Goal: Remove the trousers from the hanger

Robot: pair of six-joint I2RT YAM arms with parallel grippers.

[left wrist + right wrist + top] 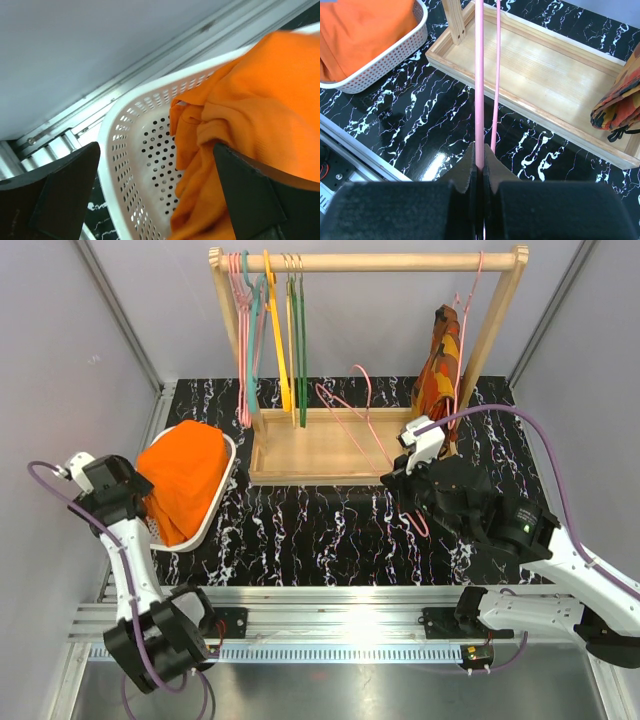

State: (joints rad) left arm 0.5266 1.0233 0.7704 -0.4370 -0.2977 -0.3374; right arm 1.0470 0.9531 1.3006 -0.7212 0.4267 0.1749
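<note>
While trousers (260,100) lie in basket (127,150) | left fingers (65,200) spread wide | right fingers (468,172) clamp hanger (479,90)

Seen from the left wrist, the trousers (260,100) run off the right and bottom edges, and their folds cover much of the basket (130,165), whose wall is also cut off at the bottom. The left hand (156,150) shows only as two dark, blurred fingers (65,195) with their bases out of frame. From the right wrist, the hanger (479,75) leaves the top edge as two pink wires, hook out of view, and one wire vanishes between the pads of the right hand (480,150). The patterned garment (620,100) is clipped by the right edge. From above, the right hand's fingertips show ahead of its own wrist, and part of the hanger hides under the hand.
</note>
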